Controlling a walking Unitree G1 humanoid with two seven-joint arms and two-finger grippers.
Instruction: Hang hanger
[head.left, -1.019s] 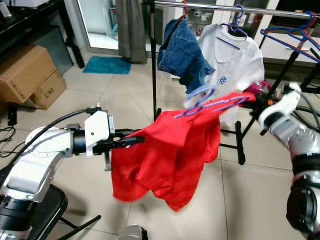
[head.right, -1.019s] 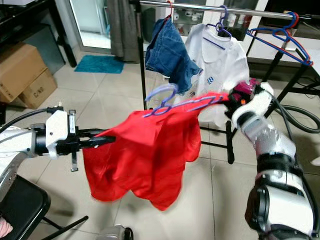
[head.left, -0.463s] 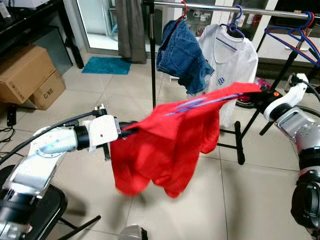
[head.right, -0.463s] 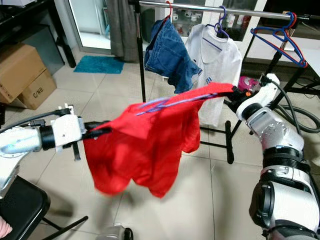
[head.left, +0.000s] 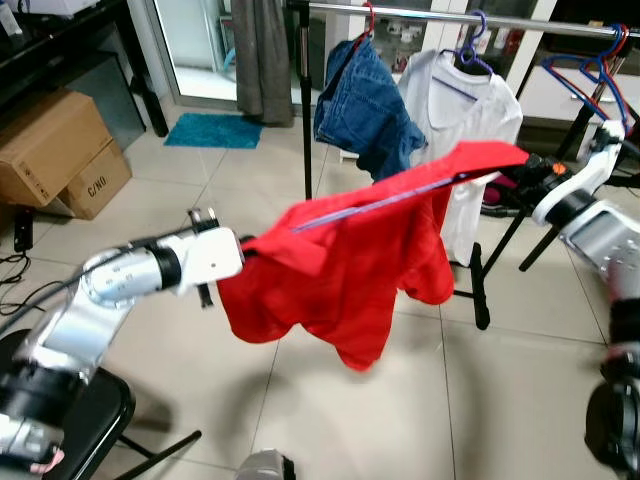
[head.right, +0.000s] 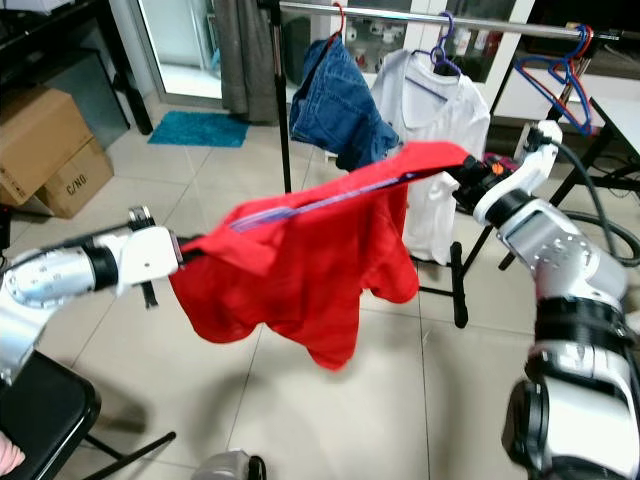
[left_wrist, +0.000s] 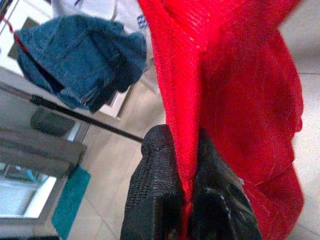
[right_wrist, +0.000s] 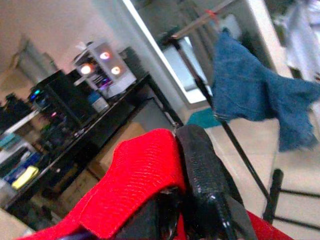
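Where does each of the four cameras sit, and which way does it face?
Left eye view: head, looking forward and down; both silver arms stretch the red shirt before the clothes rail.
Right eye view: same head, same scene.
Left wrist view: along the left gripper, pinching red cloth; denim garment beyond.
Right wrist view: along the right gripper, holding the shirt's other end.
Shared: shirt and denim garment appear in all.

A metal clothes rail (head.left: 430, 16) runs across the back of the tiled floor (head.left: 260, 190). On it hang a blue denim garment (head.left: 365, 100) and, beside it, a white T-shirt (head.left: 462, 120). A grey curtain (head.left: 262, 55) hangs behind the rail's black upright. A teal mat (head.left: 213, 130) lies on the floor below the curtain. Cardboard boxes (head.left: 60, 150) stand close together at the floor's left edge.
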